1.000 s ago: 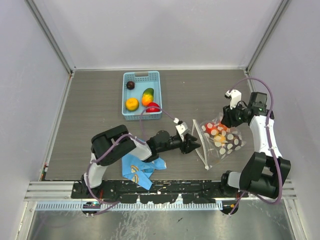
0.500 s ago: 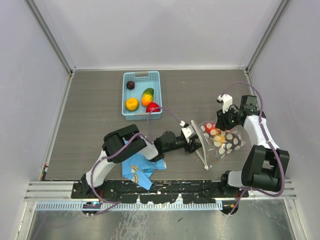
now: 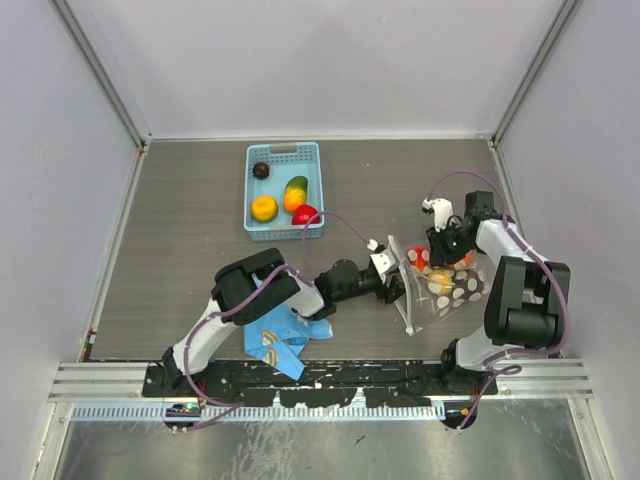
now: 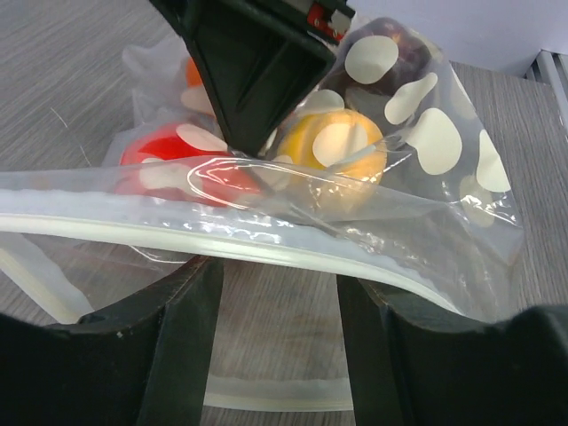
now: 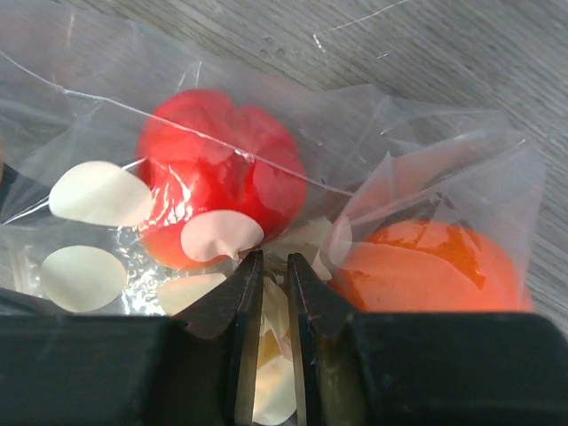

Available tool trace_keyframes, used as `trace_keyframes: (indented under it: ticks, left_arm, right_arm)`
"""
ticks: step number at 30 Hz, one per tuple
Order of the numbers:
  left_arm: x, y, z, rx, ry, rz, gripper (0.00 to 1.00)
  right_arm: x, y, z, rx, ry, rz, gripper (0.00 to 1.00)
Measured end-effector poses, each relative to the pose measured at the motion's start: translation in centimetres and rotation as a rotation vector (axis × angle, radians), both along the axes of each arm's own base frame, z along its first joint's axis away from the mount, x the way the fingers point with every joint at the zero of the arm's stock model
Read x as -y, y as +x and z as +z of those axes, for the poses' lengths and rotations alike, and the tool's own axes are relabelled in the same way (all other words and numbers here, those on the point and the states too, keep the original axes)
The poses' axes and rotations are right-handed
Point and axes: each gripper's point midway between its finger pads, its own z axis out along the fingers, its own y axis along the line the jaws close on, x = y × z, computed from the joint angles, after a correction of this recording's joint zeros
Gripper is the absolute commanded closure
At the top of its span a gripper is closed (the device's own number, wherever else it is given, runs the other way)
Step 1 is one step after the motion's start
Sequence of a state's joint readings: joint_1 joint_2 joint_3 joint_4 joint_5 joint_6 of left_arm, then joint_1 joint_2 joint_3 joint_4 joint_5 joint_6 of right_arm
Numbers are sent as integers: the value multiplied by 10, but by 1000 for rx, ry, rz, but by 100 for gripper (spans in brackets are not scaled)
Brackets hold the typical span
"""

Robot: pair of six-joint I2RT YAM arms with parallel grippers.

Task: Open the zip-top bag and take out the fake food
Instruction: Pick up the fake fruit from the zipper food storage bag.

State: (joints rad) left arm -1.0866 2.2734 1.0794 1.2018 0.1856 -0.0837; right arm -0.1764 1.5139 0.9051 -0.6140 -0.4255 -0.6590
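Top external view: zip-top bag (image 3: 447,287) lies on the table right of centre, in front of the right arm, with both grippers at it. Fake food (image 3: 418,257) shows through the dotted film, and four more pieces sit in the light blue basket (image 3: 284,150) at the back. Step in hand, by my reading: opening the mouth; emptying not yet finished. Left arm is stretched low across the table, left gripper (image 3: 395,288) at the bag's zip edge. Left wrist view shows its fingers spread wide, with the white zip strip (image 4: 266,250) lying across the gap, unclamped. Right arm is folded back over the bag, right gripper (image 3: 441,248) pointing down at its far side. Right wrist view shows the jaws narrowed to a slit with a fold of film between them, beside a red piece (image 5: 213,169) and an orange piece (image 5: 426,266); I judge it a pinch on the upper layer. Next move likely needs the left jaws to close on one lip of the strip, then both arms to pull apart.
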Motion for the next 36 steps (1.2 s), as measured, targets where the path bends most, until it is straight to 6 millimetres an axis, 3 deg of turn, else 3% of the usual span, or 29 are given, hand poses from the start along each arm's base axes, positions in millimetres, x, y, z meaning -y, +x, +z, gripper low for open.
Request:
trace_keyframes:
  ticks: [10,22,28,33,36]
  left_arm:
    - [1,7,-5,-5,5,33,37]
    - [-4,15,-9,-38,5,58,37]
    - [-4,15,-13,-49,9,56,38]
    - [-4,14,-17,-66,11,52,39]
    - [-5,14,-22,-75,17,53,38]
  right_arm:
    - [-3,-7,-14,-82,-31,38,76]
    - [-17,-17,-14,-133,13,128,76]
    - [-22,-13,11,-50,67,125,73]
    - [-18,10,47,134,113,22,68]
    - [-17,16,54,208,131,-49,65]
